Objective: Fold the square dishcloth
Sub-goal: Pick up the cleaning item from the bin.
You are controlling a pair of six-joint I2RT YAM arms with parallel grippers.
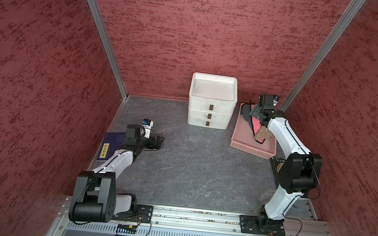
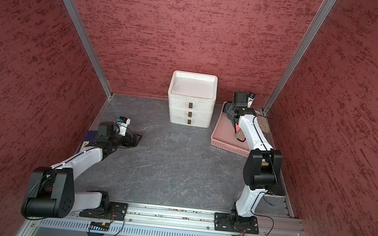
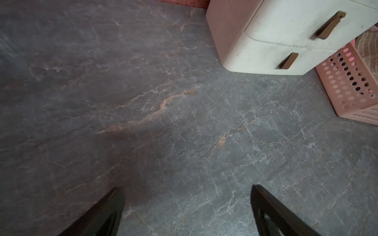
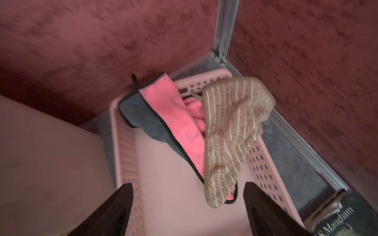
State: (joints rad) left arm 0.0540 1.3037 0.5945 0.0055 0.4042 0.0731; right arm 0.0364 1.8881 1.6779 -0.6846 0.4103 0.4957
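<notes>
Dishcloth (image 4: 231, 132) in pink basket (image 4: 125, 143)

A drawer unit (image 1: 212, 102) is set at the back. A basket (image 1: 249, 151) is placed just right of it. In it cloths (image 1: 261, 135) are heaped.

We list, in a top view: white three-drawer unit (image 1: 211, 111), upper centre; pink perforated basket (image 1: 248, 150), right of it; blue book (image 1: 111, 140), left; dark book (image 1: 276, 164), right.
</notes>
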